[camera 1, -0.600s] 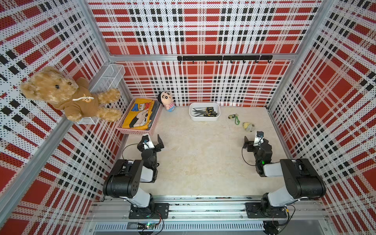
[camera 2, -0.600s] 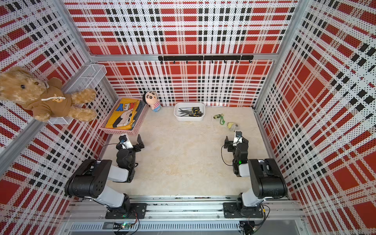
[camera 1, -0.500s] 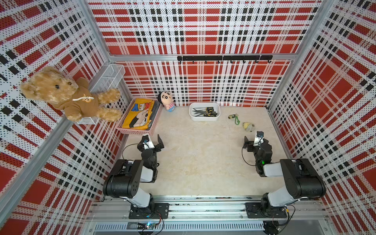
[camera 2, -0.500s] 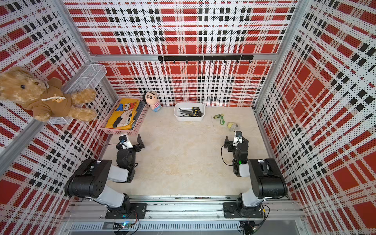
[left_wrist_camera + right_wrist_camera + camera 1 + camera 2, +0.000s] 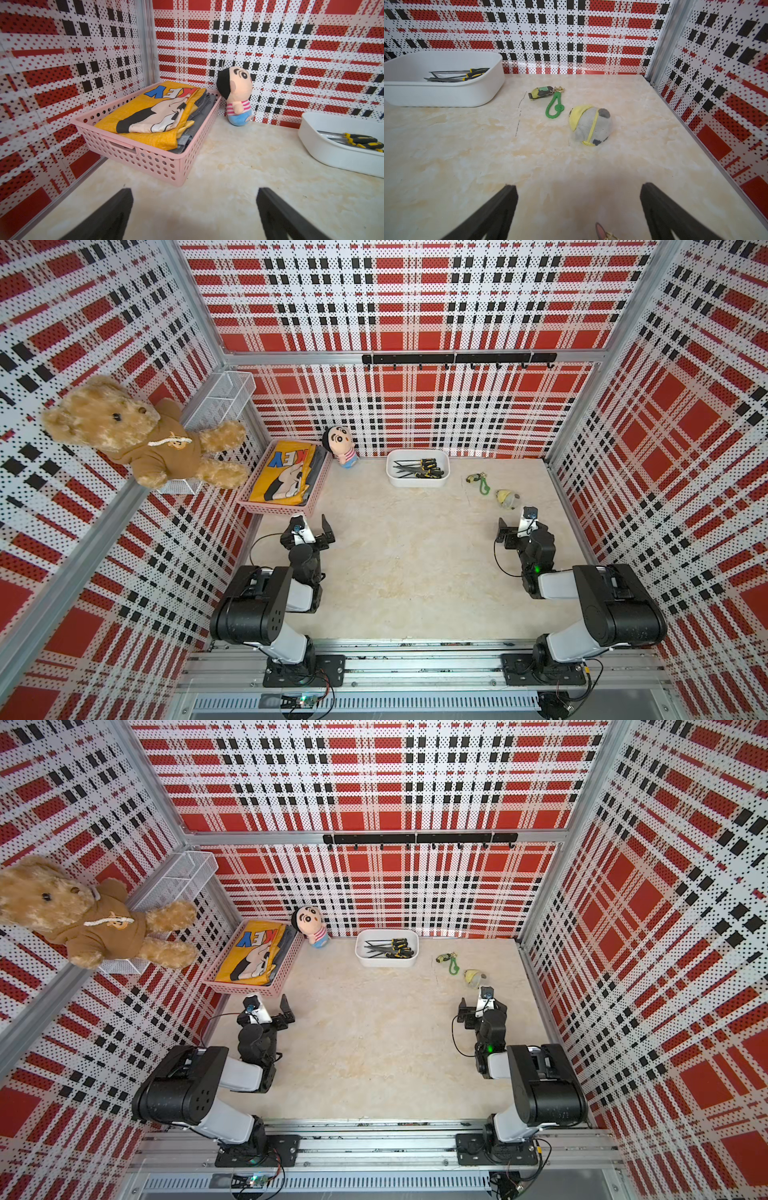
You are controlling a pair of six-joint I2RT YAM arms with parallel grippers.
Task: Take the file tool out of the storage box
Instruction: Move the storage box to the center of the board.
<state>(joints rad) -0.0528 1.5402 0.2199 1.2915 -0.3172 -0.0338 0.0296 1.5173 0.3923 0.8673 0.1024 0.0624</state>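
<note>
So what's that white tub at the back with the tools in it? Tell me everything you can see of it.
The storage box is a shallow white tub, seemingly smooth plastic, oblong with rounded corners, solid walls and no lid. It sits flat on the marbled table, close to the plaid back wall, apart from the doll and the green keychain either side. Inside lie several slim grey files with black-and-yellow handles, loosely piled, some crossing. Nothing else touches it.

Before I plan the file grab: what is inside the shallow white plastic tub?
Inside the shallow white plastic tub lie slim metal files with black-and-yellow handles, crossed over each other. They overlap, so their exact count and anything beneath them cannot be told.
</note>
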